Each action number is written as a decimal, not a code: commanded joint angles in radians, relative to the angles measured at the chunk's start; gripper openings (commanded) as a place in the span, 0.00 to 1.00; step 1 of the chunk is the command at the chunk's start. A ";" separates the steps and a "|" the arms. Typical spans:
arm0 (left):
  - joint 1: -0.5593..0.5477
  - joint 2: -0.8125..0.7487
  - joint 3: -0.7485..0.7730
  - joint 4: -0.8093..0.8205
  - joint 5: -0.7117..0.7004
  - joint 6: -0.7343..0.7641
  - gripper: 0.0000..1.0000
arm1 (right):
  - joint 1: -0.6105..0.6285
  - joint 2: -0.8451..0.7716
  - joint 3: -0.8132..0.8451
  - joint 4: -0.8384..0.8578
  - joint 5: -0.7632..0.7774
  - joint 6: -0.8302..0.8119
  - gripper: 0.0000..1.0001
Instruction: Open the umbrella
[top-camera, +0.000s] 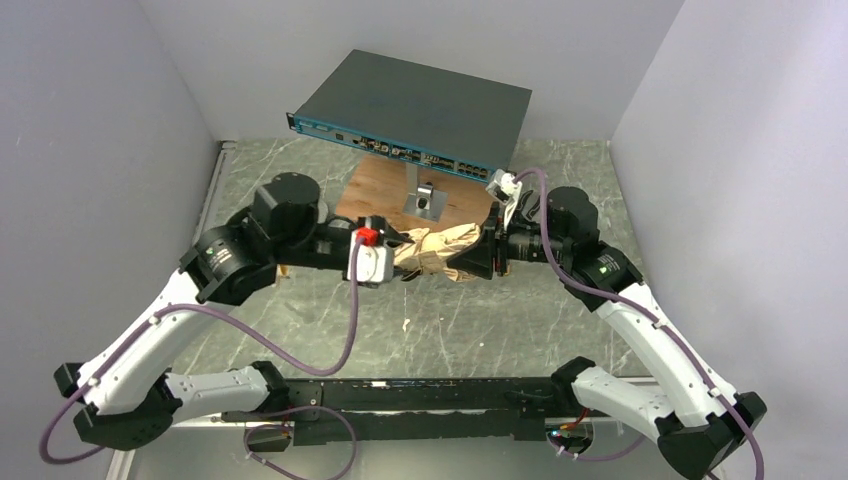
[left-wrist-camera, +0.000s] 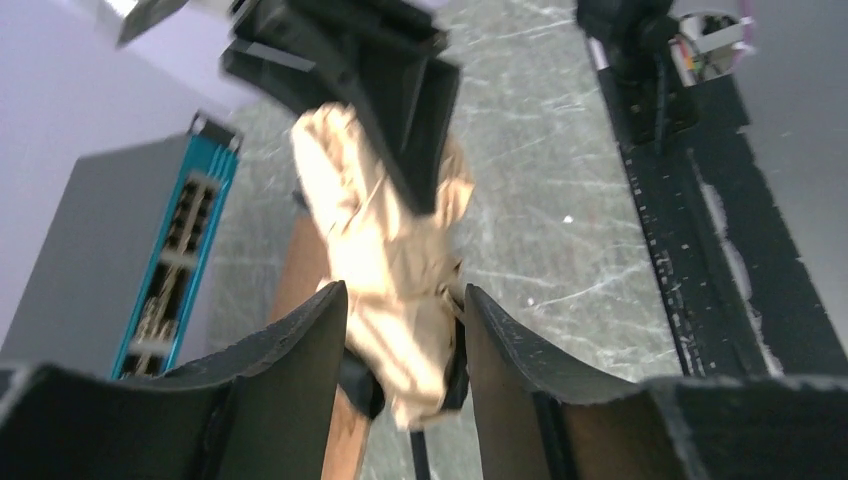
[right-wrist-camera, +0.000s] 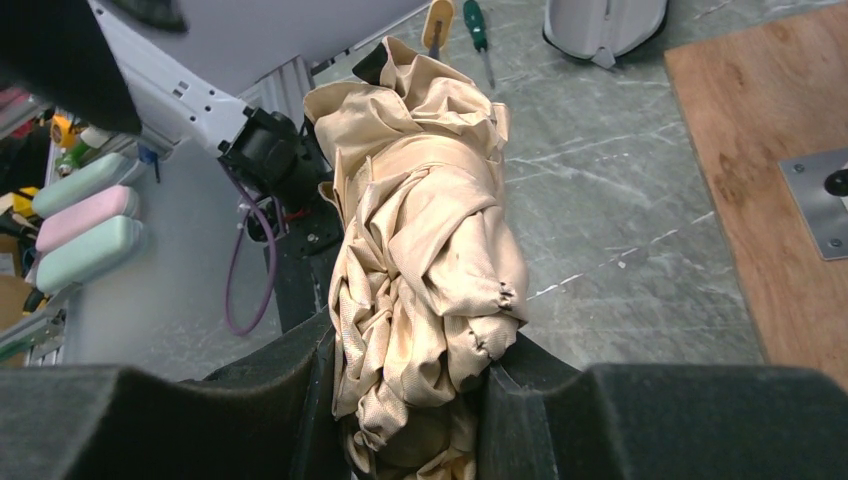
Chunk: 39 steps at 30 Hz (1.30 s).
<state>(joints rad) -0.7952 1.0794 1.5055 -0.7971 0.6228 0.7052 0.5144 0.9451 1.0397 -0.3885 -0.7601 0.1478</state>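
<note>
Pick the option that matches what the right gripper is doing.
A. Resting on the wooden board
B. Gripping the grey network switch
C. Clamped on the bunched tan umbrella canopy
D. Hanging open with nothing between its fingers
C: in the right wrist view, the right gripper presses in on both sides of the folded umbrella, whose wrinkled tan fabric fills the gap.

The bunched fabric's near end is cut off by the right wrist view's bottom edge. Left wrist view blurred, so whether the left gripper (left-wrist-camera: 405, 300) clamps is unclear
</note>
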 joint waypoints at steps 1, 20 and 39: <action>-0.123 0.055 0.022 0.044 -0.141 -0.010 0.51 | 0.022 -0.011 0.018 0.111 0.001 0.006 0.00; -0.285 0.110 -0.088 0.032 -0.403 0.059 0.26 | 0.048 -0.023 0.023 0.127 0.003 -0.004 0.00; -0.276 0.076 -0.140 0.051 -0.459 0.054 0.01 | 0.052 -0.030 0.018 0.128 -0.009 -0.015 0.00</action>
<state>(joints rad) -1.0805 1.1545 1.3613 -0.6994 0.1848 0.7776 0.5629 0.9459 1.0260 -0.4023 -0.7330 0.1150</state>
